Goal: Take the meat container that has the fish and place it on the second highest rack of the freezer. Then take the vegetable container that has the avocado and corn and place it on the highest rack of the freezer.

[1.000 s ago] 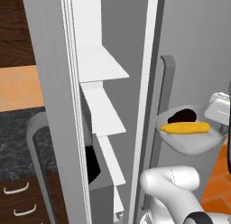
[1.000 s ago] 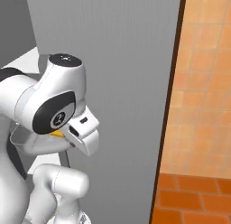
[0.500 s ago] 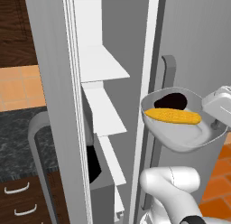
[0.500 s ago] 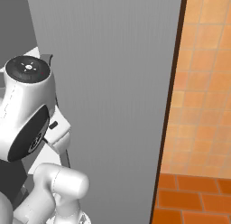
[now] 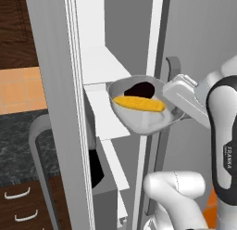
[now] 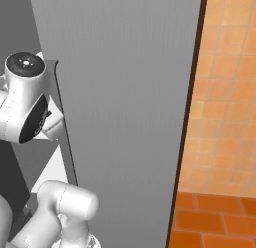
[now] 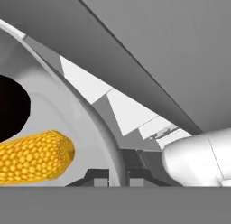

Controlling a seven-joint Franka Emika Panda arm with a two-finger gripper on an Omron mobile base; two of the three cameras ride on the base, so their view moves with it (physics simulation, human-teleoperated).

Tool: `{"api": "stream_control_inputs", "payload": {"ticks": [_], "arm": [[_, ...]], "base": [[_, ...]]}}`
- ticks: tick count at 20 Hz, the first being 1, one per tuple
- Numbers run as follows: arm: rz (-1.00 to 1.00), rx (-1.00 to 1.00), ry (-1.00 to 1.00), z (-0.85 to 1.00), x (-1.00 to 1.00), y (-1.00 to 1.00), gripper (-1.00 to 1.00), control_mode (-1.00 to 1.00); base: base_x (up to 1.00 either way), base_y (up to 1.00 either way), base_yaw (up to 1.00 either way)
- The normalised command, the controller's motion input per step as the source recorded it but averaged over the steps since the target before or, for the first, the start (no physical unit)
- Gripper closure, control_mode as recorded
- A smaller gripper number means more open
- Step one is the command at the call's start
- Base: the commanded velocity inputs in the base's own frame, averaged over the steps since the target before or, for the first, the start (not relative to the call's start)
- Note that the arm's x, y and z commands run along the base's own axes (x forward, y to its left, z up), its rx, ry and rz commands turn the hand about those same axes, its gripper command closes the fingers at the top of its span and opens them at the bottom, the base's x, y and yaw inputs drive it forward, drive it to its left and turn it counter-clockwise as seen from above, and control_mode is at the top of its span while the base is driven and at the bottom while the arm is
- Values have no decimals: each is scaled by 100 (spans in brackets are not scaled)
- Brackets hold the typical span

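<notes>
Item: bowl (image 5: 146, 120), round, grey, wide rim. Your gripper (image 7: 118, 174) pinches its rim, one fingertip (image 7: 95, 177) on the inside of the wall and the other on the outside; the jaws are pressed nearly together on the thin metal. The bowl hangs out in front of the hand, carried in the air, tipped slightly.

Contents: corn (image 5: 139, 104), yellow-orange, lying across the bowl just ahead of your fingers; avocado (image 5: 140, 89), dark lump, beyond the corn on the far side from the hand.

Location: the bowl sits at the open front of the freezer (image 5: 55, 108), partly across the doorway. A white shelf (image 5: 107, 66) lies beyond the bowl at about rim height; another shelf (image 5: 109, 115) lies below and beyond it. The long door handle (image 5: 169, 67) stands beside the hand.

Step in hand: second half of the task, by my reading: the bowl is being carried to the highest rack. Whether the tray with the fish is already shelved cannot be told.

Next move calls for: lift until the bowl's underside stands above the highest shelf, then push forward away from you into the freezer, keeping the bowl level so corn and avocado stay in. Watch the rim against the door frame and the shelf edge. Lower, then spread the fingers only once the bowl rests flat
</notes>
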Motion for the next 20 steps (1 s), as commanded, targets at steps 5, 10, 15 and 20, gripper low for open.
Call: {"api": "stream_control_inputs", "payload": {"ticks": [5, 10, 15, 20], "arm": [[0, 1, -14, 9, 47, 57, 100, -100], [-11, 0, -9, 17, 55, 64, 100, -100], [-16, 0, -3, 19, 66, 54, 100, -100], [-17, 3, 0, 22, 74, 12, 100, -100]], "base": [[0, 0, 0], [0, 0, 0], [0, 0, 0], [0, 0, 0]]}}
